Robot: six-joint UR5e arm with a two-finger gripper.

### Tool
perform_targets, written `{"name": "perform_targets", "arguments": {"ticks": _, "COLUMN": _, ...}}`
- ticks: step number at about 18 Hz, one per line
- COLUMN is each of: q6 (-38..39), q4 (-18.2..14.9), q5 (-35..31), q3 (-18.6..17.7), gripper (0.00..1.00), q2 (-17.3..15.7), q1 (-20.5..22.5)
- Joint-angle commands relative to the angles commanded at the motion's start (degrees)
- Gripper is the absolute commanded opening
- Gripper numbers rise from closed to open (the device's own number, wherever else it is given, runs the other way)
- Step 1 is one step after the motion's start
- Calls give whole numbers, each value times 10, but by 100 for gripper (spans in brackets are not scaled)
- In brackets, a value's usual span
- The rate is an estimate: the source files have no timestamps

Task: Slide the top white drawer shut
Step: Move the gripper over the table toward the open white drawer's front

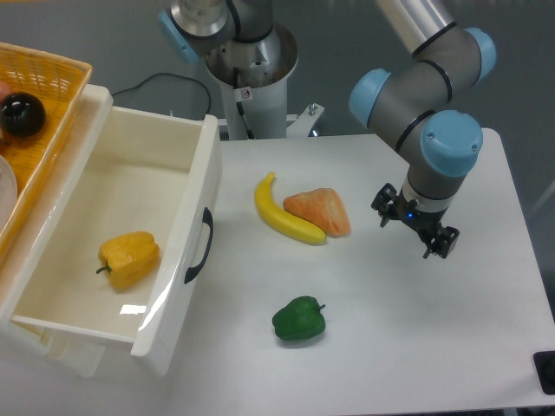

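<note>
Top drawer (pixel 130 260) pulled out at left, yellow pepper (pixel 129 257) inside. Gripper (pixel 414 232) hangs over table (pixel 416 347) at right, well apart from drawer, holding nothing; fingers open.

Banana (pixel 284 215), green pepper (pixel 299 319), basket (pixel 52 87)

Top white drawer (pixel 130 251) pulled out, front panel facing bench (pixel 416 347). Banana (pixel 284 217), orange wedge (pixel 321 211) and green pepper (pixel 299 319) lie between drawer front and end effector (pixel 414 230). Bare bench strip seen just beside handle (pixel 201 247). Yellow pepper (pixel 130 257) inside drawer.
</note>
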State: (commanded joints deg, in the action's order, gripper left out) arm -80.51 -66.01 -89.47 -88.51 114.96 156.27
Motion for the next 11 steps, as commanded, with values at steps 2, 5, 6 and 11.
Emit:
{"name": "perform_targets", "arguments": {"ticks": 2, "q6": 3, "q4": 0, "q5": 0, "q3": -1, "gripper": 100, "q2": 0, "q1": 0}}
{"name": "perform_targets", "arguments": {"ticks": 5, "q6": -3, "q4": 1, "q5": 1, "q3": -5, "gripper": 100, "q2": -6, "q1": -3}}
{"name": "perform_targets", "arguments": {"ticks": 6, "q6": -2, "q4": 3, "q5": 3, "q3": -20, "gripper": 100, "q2": -9, "q1": -4}}
{"name": "perform_targets", "arguments": {"ticks": 11, "q6": 18, "q4": 27, "q5": 4, "q3": -75, "gripper": 100, "q2": -36, "q1": -2}}
